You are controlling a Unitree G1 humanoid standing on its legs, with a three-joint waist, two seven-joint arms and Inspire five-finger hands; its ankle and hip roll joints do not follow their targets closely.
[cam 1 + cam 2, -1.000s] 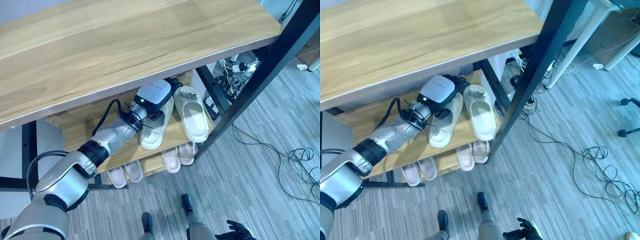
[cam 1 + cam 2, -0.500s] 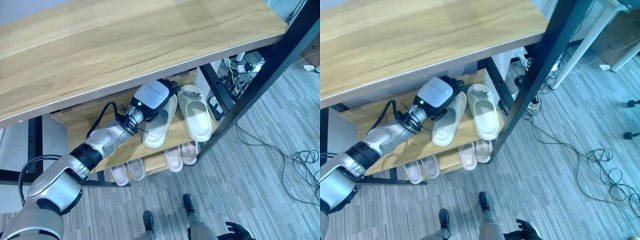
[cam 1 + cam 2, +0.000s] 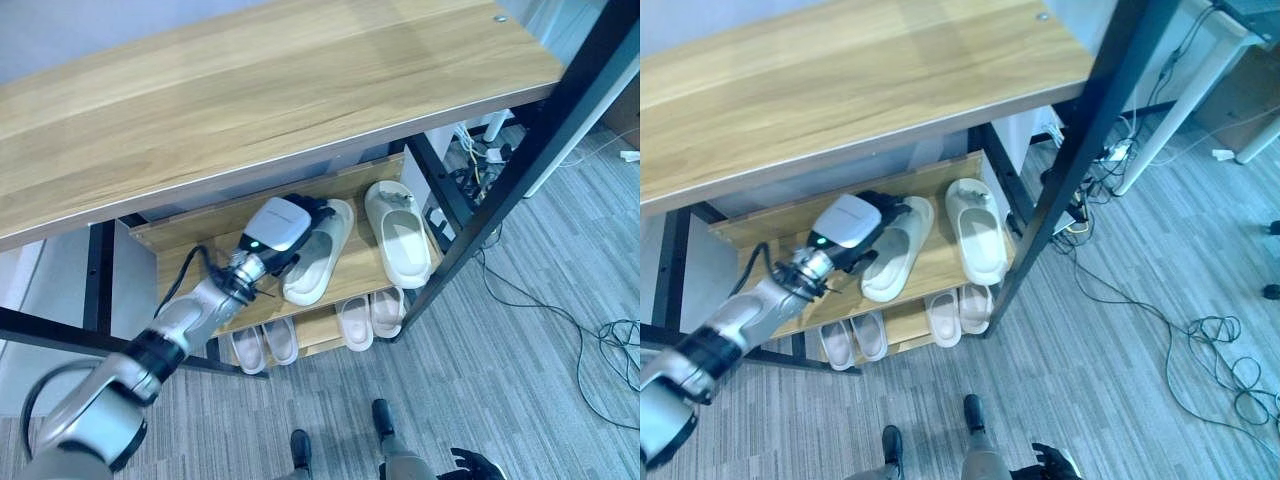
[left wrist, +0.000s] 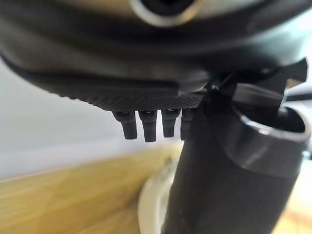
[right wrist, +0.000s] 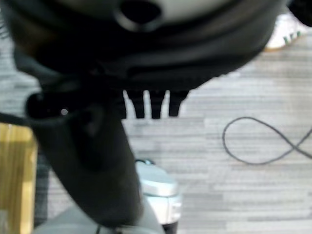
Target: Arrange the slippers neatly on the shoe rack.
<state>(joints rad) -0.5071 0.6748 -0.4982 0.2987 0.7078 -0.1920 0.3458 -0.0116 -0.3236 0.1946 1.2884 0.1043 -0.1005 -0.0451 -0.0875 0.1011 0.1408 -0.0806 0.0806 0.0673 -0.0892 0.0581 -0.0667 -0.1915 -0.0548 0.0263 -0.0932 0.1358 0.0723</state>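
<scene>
The left hand (image 3: 283,222) reaches under the top board of the shoe rack (image 3: 250,90) to the middle shelf, where its fingers (image 4: 148,127) show straight and relaxed — gripping nothing — beside the toe end of the left cream slipper (image 3: 315,262); whether they actually touch it is hard to make out. That slipper lies tilted, close to the right cream slipper (image 3: 399,233) on the same shelf, while two pink pairs (image 3: 312,333) sit partly hidden on the shelf below. The right hand (image 5: 97,161) hangs over the grey floor (image 5: 243,146), fingers extended — holding nothing.
</scene>
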